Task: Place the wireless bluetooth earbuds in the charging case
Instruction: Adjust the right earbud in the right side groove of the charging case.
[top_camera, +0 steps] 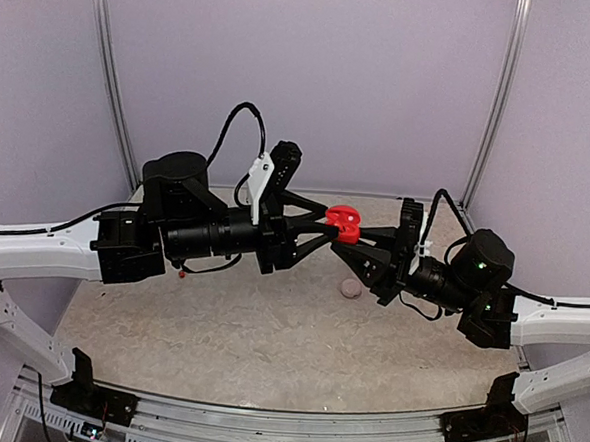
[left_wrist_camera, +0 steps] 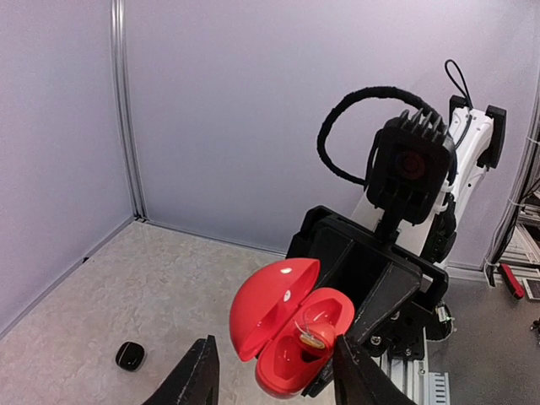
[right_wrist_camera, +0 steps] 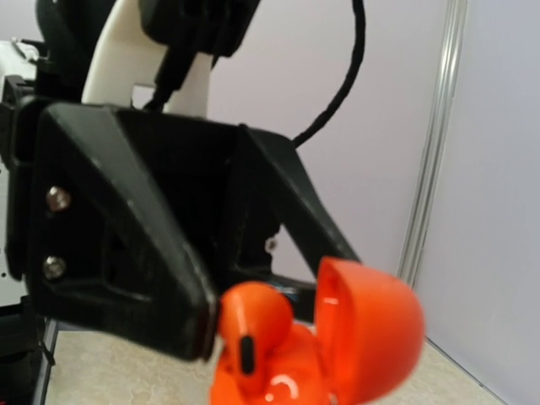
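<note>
Top view high from behind, 2 wrist views close, opposed, all sharing red case [top_camera: 343, 222]

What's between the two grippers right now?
The open red charging case with a red earbud in it, held by the right gripper, facing the left gripper. Seen in the top view.

I had both arms raised and stretched inward, left gripper [top_camera: 327, 229] and right gripper [top_camera: 362, 235] meeting tip to tip in mid-air (left jaws apart, right clamped tight).
</note>
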{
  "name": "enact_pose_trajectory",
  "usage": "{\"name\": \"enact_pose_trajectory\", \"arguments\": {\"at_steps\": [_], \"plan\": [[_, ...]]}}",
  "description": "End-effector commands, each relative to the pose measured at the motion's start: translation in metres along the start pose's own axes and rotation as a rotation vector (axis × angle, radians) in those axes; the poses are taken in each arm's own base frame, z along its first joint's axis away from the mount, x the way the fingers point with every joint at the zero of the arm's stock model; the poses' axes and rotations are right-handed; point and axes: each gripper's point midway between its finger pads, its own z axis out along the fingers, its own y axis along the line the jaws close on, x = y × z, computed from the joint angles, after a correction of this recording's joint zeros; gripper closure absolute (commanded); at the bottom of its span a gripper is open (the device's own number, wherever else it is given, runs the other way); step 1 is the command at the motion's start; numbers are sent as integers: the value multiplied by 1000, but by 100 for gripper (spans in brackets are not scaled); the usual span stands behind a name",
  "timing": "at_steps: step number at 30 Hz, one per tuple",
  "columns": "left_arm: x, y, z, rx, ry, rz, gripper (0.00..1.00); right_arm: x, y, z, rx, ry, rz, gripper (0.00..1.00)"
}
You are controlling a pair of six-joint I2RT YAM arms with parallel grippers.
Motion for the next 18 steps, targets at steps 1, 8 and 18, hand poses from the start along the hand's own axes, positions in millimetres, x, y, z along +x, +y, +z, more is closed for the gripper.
{"name": "enact_pose_trajectory", "arguments": {"at_steps": [1,8,18], "plan": [[-11,0,3,9,-24,11,57,-15,2,2,-15,-35,3,99],[-10,4,0,4,-26,11,67,-17,3,2,-21,-41,1,99],[-10,2,-1,25,-28,15,73,-19,7,1,-41,-49,0,99]]}}
